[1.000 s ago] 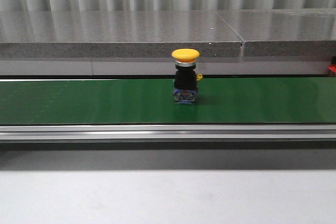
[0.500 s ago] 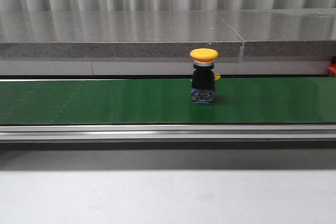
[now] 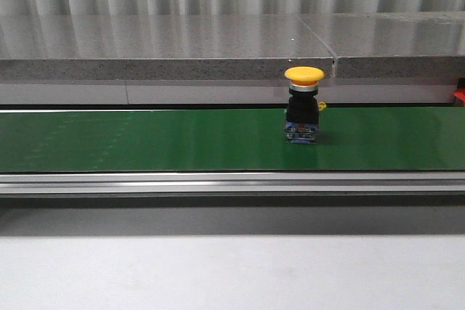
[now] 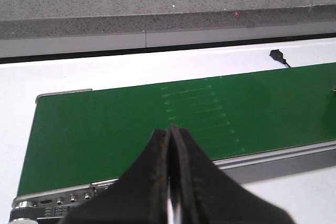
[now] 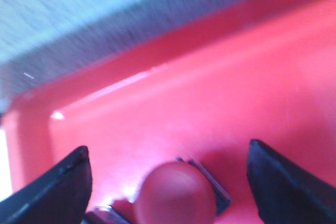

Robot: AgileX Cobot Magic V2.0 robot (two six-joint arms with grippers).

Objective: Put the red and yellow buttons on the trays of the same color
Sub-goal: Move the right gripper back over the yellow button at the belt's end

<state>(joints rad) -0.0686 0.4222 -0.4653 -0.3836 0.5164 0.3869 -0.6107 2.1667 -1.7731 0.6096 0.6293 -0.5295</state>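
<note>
Front view: the yellow button (image 3: 304,105) has travelled rightward along the green conveyor belt (image 3: 145,139) over the last second, from near centre to right of centre, upright throughout. My reading is that the belt is running and carrying it toward the right-hand end, so the window for a pick on this side is closing. Neither arm shows here. The button has a broad yellow mushroom cap, a black barrel and a blue contact block at its foot, standing on the belt's far half. A sliver of red shows at the right edge; I cannot tell what it is.

Left wrist view: the left gripper (image 4: 171,182) has its fingers pressed together with nothing between them, poised above the near rail at the belt's end. No button shows on this stretch of belt.

Right wrist view: the right gripper (image 5: 168,182) is spread wide over the red tray (image 5: 220,87). A red button (image 5: 176,192) lies on the tray floor between the fingers, touching neither as far as the blur allows. Judged placed; yellow outstanding.
</note>
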